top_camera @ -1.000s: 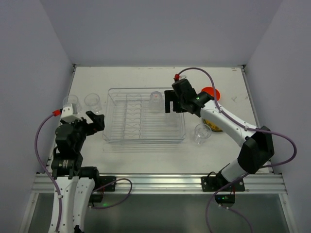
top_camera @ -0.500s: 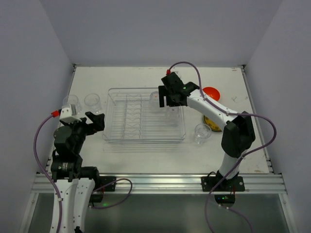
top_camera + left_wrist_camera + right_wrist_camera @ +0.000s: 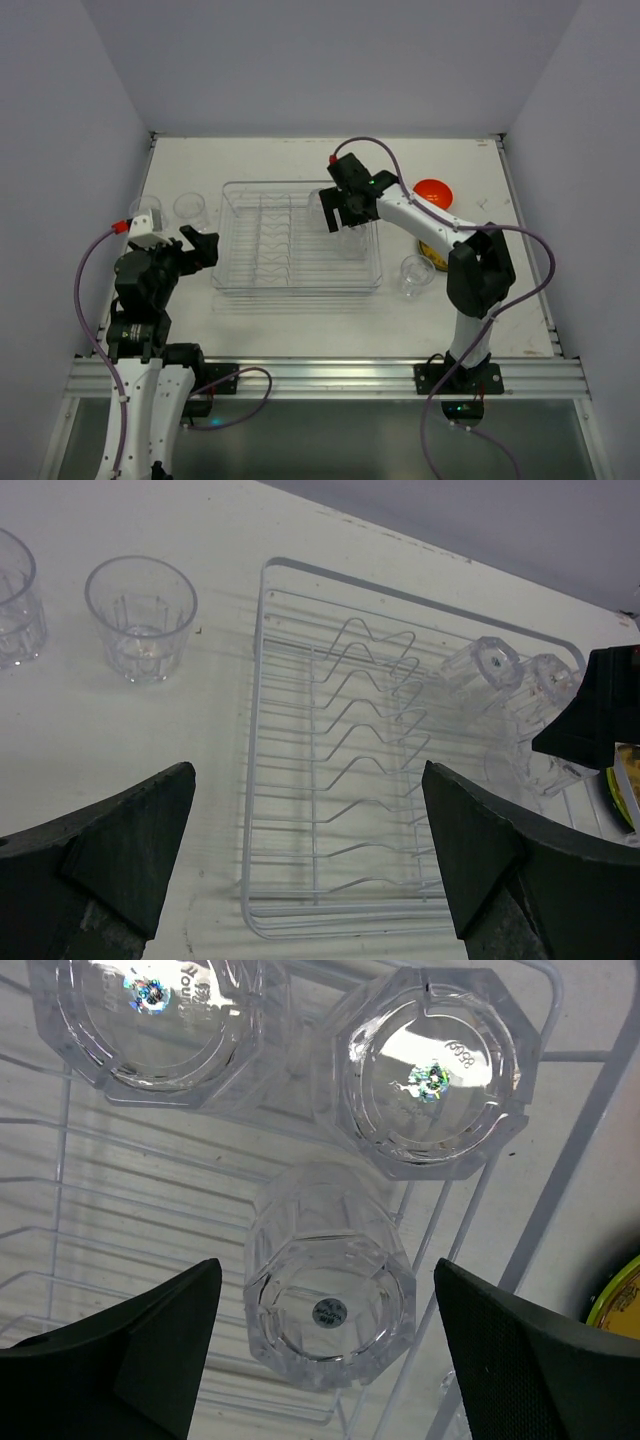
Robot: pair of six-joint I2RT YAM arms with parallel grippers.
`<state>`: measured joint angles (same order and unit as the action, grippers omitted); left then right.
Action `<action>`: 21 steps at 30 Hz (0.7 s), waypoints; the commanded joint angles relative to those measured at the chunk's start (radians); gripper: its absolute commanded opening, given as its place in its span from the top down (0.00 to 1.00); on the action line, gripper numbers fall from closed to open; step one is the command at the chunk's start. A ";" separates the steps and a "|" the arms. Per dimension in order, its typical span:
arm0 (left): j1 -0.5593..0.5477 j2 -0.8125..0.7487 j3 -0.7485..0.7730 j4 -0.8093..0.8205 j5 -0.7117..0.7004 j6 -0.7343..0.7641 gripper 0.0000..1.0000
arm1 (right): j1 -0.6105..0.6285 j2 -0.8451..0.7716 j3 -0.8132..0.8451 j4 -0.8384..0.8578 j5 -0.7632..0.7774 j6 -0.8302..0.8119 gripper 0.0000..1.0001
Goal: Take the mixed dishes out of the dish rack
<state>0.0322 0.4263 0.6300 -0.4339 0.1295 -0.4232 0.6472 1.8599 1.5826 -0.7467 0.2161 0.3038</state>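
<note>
The clear dish rack (image 3: 300,287) sits mid-table. Three clear glass cups stand upside down in its right end; in the right wrist view they are two farther cups (image 3: 160,1020) (image 3: 430,1070) and one nearer cup (image 3: 330,1290). My right gripper (image 3: 336,214) hovers above them, open, its jaws either side of the nearer cup without touching it (image 3: 328,1290). My left gripper (image 3: 200,246) is open and empty at the rack's left end (image 3: 308,810). Two cups (image 3: 147,210) (image 3: 190,208) stand left of the rack, one cup (image 3: 415,272) stands to its right. The orange bowl (image 3: 434,190) is at the back right.
A yellow-patterned plate (image 3: 438,258) lies right of the rack, partly under my right arm; its green edge shows in the right wrist view (image 3: 620,1300). The rack's wire rim (image 3: 262,680) and ribbed slots lie before my left gripper. Side walls close in the table.
My right arm has moved lower over the upturned cups. My left gripper has barely moved.
</note>
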 commanded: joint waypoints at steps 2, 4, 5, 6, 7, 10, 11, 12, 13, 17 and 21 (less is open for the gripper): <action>0.000 0.000 0.002 0.043 0.030 0.029 0.00 | -0.003 0.047 0.020 -0.008 -0.008 -0.040 0.12; 0.000 0.000 0.000 0.046 0.033 0.029 0.00 | -0.003 0.054 0.020 -0.010 0.002 -0.042 0.12; -0.002 0.002 -0.001 0.047 0.035 0.031 0.00 | -0.003 0.058 0.017 -0.010 -0.004 -0.043 0.12; -0.002 0.003 -0.001 0.047 0.038 0.031 0.00 | -0.004 0.059 0.011 -0.005 -0.007 -0.042 0.12; -0.002 0.005 -0.001 0.049 0.039 0.031 0.00 | -0.001 0.059 0.007 -0.003 -0.011 -0.042 0.12; -0.002 0.006 -0.001 0.047 0.042 0.032 0.00 | -0.003 0.053 -0.012 0.009 -0.024 -0.035 0.16; -0.002 0.006 -0.001 0.049 0.042 0.032 0.00 | -0.003 0.051 -0.018 0.010 -0.032 -0.031 0.18; -0.002 0.005 -0.001 0.050 0.041 0.032 0.00 | -0.003 0.048 -0.019 0.010 -0.040 -0.029 0.21; -0.002 0.005 -0.001 0.049 0.041 0.032 0.00 | -0.003 0.045 -0.027 0.013 -0.047 -0.025 0.25; -0.002 0.005 0.000 0.049 0.044 0.032 0.00 | -0.003 0.016 -0.050 0.029 -0.067 -0.009 0.55; -0.002 0.005 0.000 0.061 0.094 0.041 0.00 | -0.003 -0.068 -0.056 0.041 -0.127 0.009 0.89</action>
<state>0.0322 0.4274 0.6300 -0.4294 0.1604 -0.4213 0.6453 1.8935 1.5299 -0.7216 0.1520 0.2989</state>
